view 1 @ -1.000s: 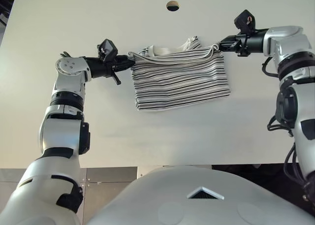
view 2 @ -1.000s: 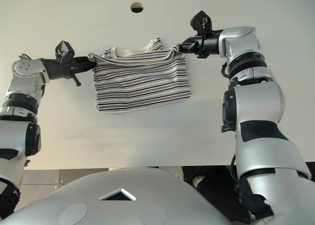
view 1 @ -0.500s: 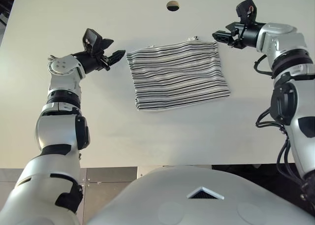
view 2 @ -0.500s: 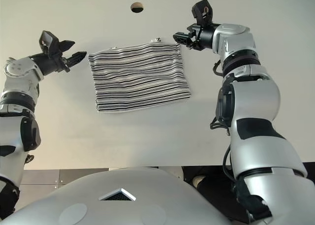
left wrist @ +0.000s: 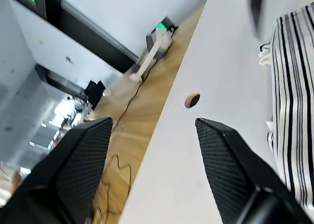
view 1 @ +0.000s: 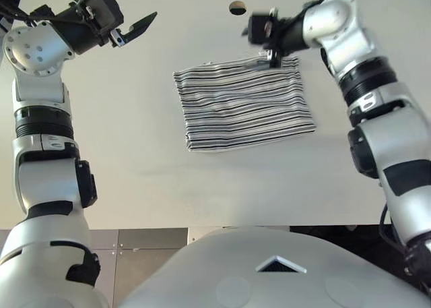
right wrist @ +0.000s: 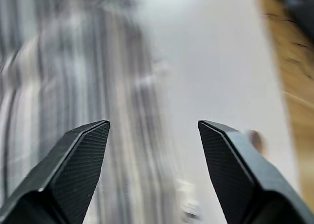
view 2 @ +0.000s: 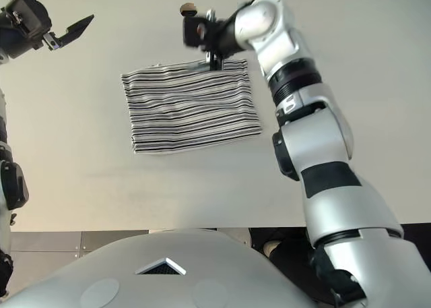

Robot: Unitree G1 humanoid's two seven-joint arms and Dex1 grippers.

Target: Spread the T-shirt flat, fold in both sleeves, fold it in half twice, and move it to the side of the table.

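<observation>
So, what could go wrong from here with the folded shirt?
1. The open right gripper hangs near the middle of the far edge of the shirt. If it closes there, it may pinch only the top layers and undo the fold.
2. The left gripper is open, high and far from the shirt. A pull by one arm alone would likely skew it.
3. The top layer looks wrinkled, so another fold may set creases.
</observation>
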